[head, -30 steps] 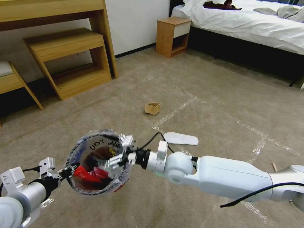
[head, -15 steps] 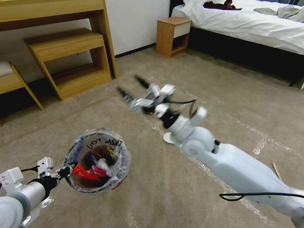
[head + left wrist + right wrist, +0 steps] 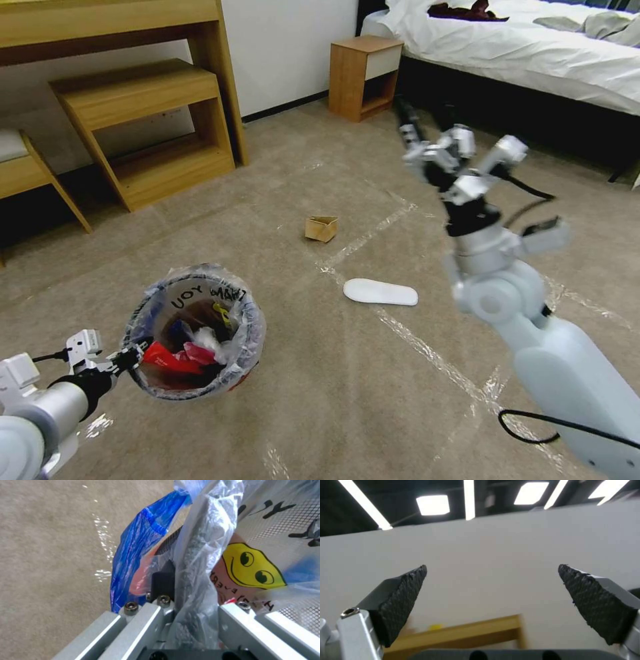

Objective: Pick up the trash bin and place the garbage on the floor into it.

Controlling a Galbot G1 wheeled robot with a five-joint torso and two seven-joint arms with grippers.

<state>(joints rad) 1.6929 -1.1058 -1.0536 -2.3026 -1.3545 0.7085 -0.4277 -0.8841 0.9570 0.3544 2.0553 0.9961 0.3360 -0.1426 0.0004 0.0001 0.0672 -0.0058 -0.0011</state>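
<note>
Head view: right pincer (image 3: 421, 115) raised, spread wide.

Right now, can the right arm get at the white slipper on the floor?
Probably yes. The right hand is raised, open and empty, and the white slipper lies flat on bare floor with nothing over it; the arm only needs to come down.

White glossy arms, silver wrists, black cables, textured black fingers (image 3: 403, 600)
</note>
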